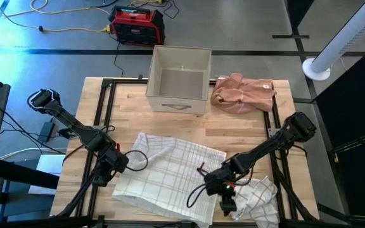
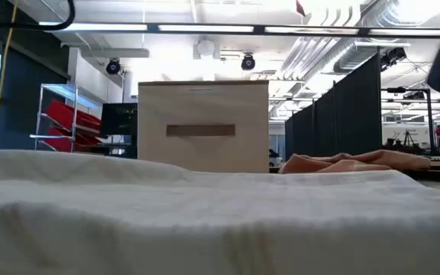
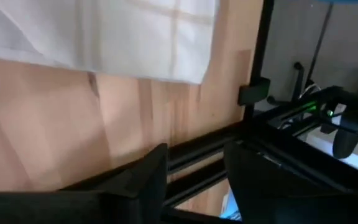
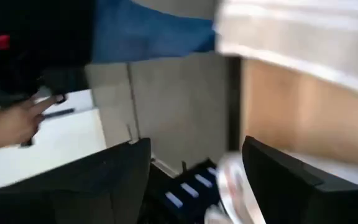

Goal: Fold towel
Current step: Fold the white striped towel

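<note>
The table (image 1: pixel 246 126) is pale, smooth wood with visible grain and a black metal frame (image 1: pixel 104 107) along its edges. The towel (image 1: pixel 170 171) is soft white cloth with a thin checked weave, looking matt and slightly fuzzy in the low view. The pink cloth (image 1: pixel 243 94) is limp and crumpled. The box (image 1: pixel 179 79) is matt beige. The arms' casings look like dark matt plastic.

Table (image 1: pixel 246 130): box (image 1: pixel 179 79) at the far edge, centre, with a bundle of cloth (image 1: pixel 243 94) just beside it on the right. Towel (image 1: pixel 163 174) spread across the near half; left gripper (image 1: pixel 111 170) at its left edge, right gripper (image 1: pixel 225 197) at its near right, a crumpled cloth (image 1: pixel 262 199) beside.
</note>
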{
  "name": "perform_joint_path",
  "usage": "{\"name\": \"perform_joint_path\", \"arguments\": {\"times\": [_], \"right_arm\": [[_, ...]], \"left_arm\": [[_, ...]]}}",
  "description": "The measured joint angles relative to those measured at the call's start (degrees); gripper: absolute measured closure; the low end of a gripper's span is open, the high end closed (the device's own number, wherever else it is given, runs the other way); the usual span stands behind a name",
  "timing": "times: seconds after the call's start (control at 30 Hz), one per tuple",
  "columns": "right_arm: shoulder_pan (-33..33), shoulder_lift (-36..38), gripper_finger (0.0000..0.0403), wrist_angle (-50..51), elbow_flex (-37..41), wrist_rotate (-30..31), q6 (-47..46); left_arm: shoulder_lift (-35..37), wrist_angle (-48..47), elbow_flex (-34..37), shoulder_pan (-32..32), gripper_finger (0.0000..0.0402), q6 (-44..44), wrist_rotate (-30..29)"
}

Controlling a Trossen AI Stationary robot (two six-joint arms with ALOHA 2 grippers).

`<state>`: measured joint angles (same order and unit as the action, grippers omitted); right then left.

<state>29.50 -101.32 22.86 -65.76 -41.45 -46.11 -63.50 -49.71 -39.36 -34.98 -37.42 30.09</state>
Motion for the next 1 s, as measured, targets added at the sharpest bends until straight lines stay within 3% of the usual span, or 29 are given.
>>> {"name": "perform_joint_path", "arguments": {"times": [0.07,0.17,0.27,0.37,0.43,0.53,0.67,0.87,1.0], "right_arm": [[-0.7,3.2,0.0186,6.7,0.0,6.0,1.7],[-2.2,8.6,0.0234,14.2,0.0,20.1,3.2],[-3.9,13.2,0.0302,15.7,1.3,34.1,3.5],[-5.6,16.0,0.0379,15.5,5.6,43.3,2.1],[-7.0,17.1,0.0392,12.4,10.3,45.1,0.1],[-8.1,17.4,0.0395,-0.8,18.6,42.6,-3.5],[-7.9,16.4,0.0401,-18.8,27.1,43.7,-8.3],[-7.8,13.6,0.0403,-21.3,29.0,53.0,-8.1],[-8.5,9.2,0.0403,-20.2,29.2,52.1,-7.6]], "left_arm": [[0.0,0.4,-0.5,1.0,0.0250,0.0,-4.8],[0.0,0.4,-1.0,2.7,0.0259,0.1,-17.9],[0.0,1.9,-0.9,5.1,0.0277,0.1,-31.1],[0.0,5.8,-0.2,7.9,0.0309,3.1,-37.6],[0.0,8.6,0.3,9.7,0.0338,5.1,-40.9],[0.0,13.9,1.5,12.0,0.0385,8.1,-44.3],[0.0,22.1,5.7,15.1,0.0392,11.0,-44.1],[-0.4,25.8,12.8,18.7,0.0399,9.9,-42.7],[-0.4,26.8,15.7,20.4,0.0400,8.1,-42.7]]}}
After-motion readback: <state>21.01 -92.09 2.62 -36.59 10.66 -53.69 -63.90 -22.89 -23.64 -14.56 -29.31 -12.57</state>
